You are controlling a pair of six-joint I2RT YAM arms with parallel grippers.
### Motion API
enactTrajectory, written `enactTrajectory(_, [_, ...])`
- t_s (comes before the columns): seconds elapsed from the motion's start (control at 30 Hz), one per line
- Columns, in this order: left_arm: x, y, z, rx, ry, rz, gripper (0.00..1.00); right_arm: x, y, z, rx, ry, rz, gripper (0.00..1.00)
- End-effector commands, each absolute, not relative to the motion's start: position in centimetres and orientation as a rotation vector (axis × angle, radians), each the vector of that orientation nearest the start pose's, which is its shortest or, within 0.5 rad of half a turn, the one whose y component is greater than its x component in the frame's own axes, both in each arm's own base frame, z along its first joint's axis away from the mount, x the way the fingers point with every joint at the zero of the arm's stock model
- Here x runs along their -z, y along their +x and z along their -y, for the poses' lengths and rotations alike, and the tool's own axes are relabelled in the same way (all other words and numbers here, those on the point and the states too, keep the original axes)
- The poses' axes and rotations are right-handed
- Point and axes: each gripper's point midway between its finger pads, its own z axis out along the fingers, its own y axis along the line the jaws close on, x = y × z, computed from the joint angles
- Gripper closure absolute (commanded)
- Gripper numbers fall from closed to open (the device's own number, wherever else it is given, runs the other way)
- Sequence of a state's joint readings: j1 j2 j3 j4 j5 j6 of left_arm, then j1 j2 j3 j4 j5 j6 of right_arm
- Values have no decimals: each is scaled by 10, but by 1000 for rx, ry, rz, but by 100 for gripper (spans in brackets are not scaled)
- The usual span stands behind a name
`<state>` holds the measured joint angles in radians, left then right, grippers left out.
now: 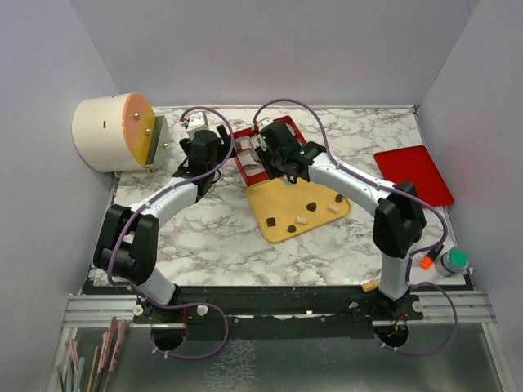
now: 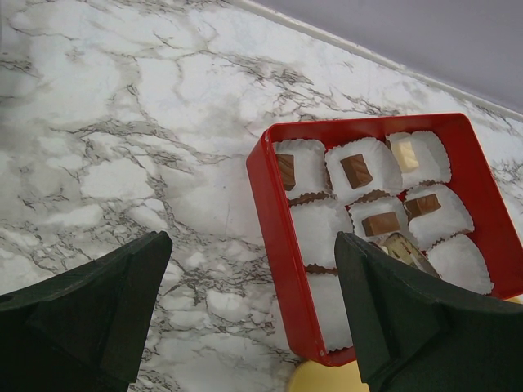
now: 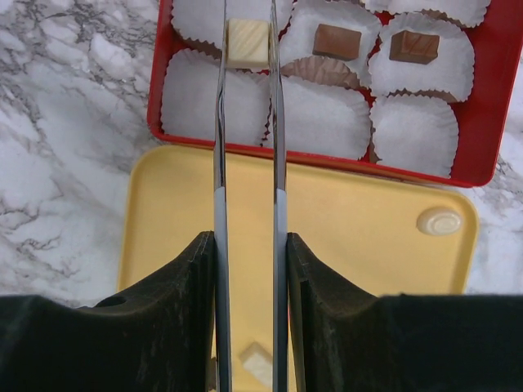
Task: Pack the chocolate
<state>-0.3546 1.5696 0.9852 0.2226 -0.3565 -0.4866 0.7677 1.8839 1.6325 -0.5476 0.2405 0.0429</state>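
A red box [image 1: 243, 171] lined with white paper cups sits at the back centre. A few brown chocolates [image 2: 356, 171] and a cream one [image 2: 406, 155] lie in its cups. My right gripper [image 3: 249, 245] is shut on metal tweezers [image 3: 219, 163]. Their tips pinch a cream-white square chocolate [image 3: 247, 42] over a cup of the box [image 3: 482, 98]. More dark and white pieces [image 1: 314, 205] lie on the flat yellow tray [image 1: 278, 200]. My left gripper [image 2: 253, 327] is open and empty, its jaws in the air left of the box.
A red lid [image 1: 413, 173] lies at the right. A white drum with an orange face [image 1: 110, 131] stands at the back left. A teal-capped bottle [image 1: 451, 261] and an orange object [image 1: 426, 263] sit at the front right corner.
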Motion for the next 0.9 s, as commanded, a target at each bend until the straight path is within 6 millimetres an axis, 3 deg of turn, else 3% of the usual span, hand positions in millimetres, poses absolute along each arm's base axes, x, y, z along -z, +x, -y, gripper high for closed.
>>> enactTrajectory(0.0, [-182,460,120,229,-378,-1848,9,-161,405,-331,-187,-731,-2186,97])
enactTrajectory(0.5, [-178,462,120,230,-380,-1855,9,-135,427,-346,-200,-754,-2214,96])
enactTrajectory(0.87, [-175,463,120,231,-381,-1860,9,-126,434,-347,-177,-784,-2214,74])
